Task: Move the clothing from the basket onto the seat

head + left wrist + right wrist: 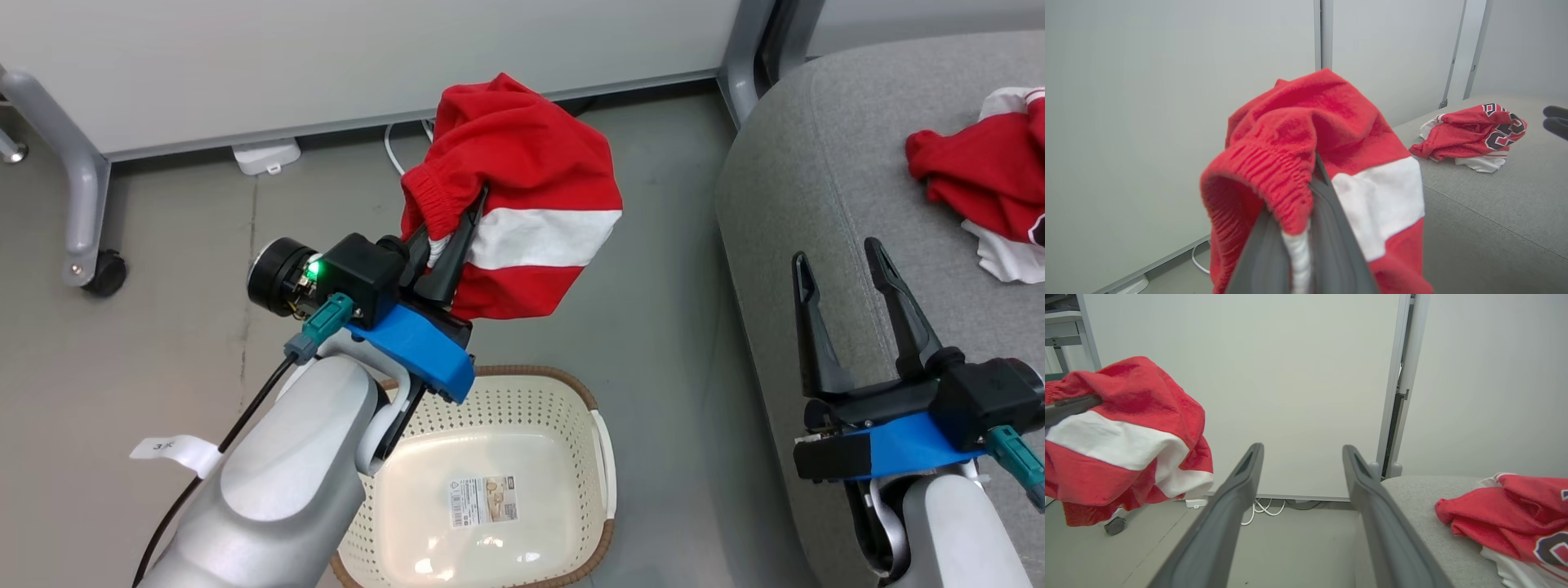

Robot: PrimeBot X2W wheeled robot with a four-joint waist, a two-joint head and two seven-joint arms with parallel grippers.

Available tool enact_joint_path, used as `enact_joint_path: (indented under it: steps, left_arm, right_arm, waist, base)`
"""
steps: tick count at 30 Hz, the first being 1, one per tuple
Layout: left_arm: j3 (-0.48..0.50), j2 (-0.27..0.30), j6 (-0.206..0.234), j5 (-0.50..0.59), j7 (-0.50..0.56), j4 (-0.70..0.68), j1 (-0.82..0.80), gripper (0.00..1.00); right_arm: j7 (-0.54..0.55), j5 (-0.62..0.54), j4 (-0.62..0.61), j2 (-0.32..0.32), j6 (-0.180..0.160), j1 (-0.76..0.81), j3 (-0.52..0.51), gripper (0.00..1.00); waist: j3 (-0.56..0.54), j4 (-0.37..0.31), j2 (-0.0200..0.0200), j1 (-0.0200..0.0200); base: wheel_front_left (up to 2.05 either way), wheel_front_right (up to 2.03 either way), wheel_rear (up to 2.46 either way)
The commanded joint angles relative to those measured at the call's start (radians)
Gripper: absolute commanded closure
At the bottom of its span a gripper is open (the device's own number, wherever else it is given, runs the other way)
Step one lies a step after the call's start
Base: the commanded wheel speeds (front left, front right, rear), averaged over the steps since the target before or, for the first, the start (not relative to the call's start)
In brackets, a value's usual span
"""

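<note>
Pale grey forearm (277,490) rises from the lower left of the head view. Its left pincer (461,220) is clamped on the elastic waistband of the red shorts with a broad white stripe (522,163), held up in the air, out of the oval cream-white perforated plastic basket (539,400). That basket stands on the grey floor (163,367) near the left edge of the large grey fabric seat (816,163); its inside is empty save a barcode sticker (483,500). The right pincer (836,253) hangs spread over the seat's left edge. A crumpled red-and-white jersey (988,171) lies on the seat, well in from that edge.

From the left wrist, the left pincer (1296,220) pinches the shorts' (1306,118) gathered band. Beyond, the jersey (1470,134) shows black-and-white lettering on the seat (1494,212).

From the right wrist, the right pincer (1303,448) stands wide apart, holding nothing. The shorts (1126,416) hang at the left above the floor, and the jersey (1506,510) rests on the seat (1412,498) at the right.
</note>
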Motion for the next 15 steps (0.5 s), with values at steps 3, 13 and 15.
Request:
enact_joint_path:
  steps: [3,13,15]
  left_arm:
    - [0.045,-0.008,-0.008,0.014,-0.005,-0.039,0.043,1.00]
    - [0.109,-0.043,-0.027,0.041,-0.005,-0.118,0.131,1.00]
    - [0.112,-0.046,-0.030,0.048,-0.005,-0.125,0.144,1.00]
  right_arm:
    - [0.000,0.009,0.007,0.004,0.000,0.032,0.000,0.00]
    - [0.000,0.013,0.022,0.008,0.001,0.087,-0.002,0.00]
    - [0.000,0.013,0.023,0.008,0.001,0.094,-0.004,0.00]
  waist:
    - [-0.052,0.003,-0.0001,0.0002]
    - [-0.131,0.013,-0.0001,0.0002]
    - [-0.141,0.016,-0.0001,0.0002]
  base:
    - [0.00,0.00,0.00]
    - [0.00,0.00,0.00]
    - [0.00,0.00,0.00]
